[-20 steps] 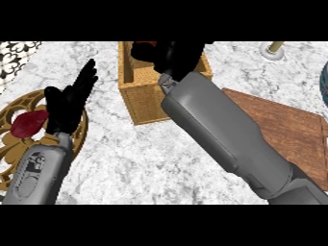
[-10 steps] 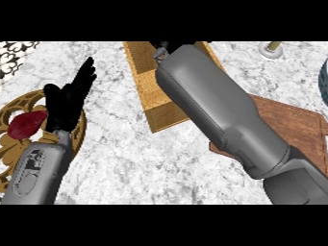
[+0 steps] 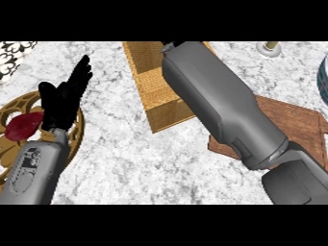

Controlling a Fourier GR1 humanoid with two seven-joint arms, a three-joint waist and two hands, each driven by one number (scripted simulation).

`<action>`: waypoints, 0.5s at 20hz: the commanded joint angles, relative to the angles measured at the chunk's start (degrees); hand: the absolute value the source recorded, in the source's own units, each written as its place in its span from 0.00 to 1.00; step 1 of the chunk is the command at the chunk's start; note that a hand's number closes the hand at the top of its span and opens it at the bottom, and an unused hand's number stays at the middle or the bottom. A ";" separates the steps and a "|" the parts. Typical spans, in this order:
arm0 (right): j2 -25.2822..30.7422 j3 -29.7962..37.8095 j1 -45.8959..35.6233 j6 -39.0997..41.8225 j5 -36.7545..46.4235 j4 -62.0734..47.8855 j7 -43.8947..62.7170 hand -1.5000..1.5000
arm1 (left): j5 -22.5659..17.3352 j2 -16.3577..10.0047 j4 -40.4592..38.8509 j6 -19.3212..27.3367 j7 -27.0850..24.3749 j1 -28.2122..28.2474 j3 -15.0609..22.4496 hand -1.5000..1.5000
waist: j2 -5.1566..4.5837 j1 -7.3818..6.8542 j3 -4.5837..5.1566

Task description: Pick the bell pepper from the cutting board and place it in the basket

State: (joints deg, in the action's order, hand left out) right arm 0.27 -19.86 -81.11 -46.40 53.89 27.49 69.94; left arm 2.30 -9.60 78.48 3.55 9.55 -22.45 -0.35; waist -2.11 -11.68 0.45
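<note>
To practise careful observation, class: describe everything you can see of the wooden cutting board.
The cutting board is a flat slab of reddish-brown wood with visible grain and rounded corners, lying askew on the marbled counter at the view's right. A slot handle is cut through its right end. The right forearm crosses above its left part and hides it. Nothing rests on the part that shows; no pepper is visible there.

Bright, even light covers the marble counter (image 3: 131,163), and the right forearm (image 3: 223,105) carries a soft sheen.
</note>
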 commanded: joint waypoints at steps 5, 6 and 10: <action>-0.25 -0.38 -1.70 -4.03 -4.09 -4.79 9.88 1.00 | 0.43 -0.03 0.20 0.25 0.30 -0.01 0.11 0.50 | 0.21 0.30 -0.15; -0.25 -0.64 -1.50 -4.78 -4.38 -5.27 9.20 1.00 | 0.26 0.07 -1.33 0.74 -1.85 0.91 -0.84 0.50 | -0.06 0.81 -0.09; -0.25 -1.24 -1.31 -8.08 -7.37 -4.40 7.75 1.00 | 0.18 0.40 -0.99 0.54 -0.87 1.17 -0.41 0.50 | 0.39 1.30 -0.18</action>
State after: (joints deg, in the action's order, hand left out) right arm 0.22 -20.52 -81.29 -50.84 48.54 23.21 69.08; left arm 2.45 -9.25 77.65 4.17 9.13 -22.11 -0.75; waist -1.89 -10.62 0.30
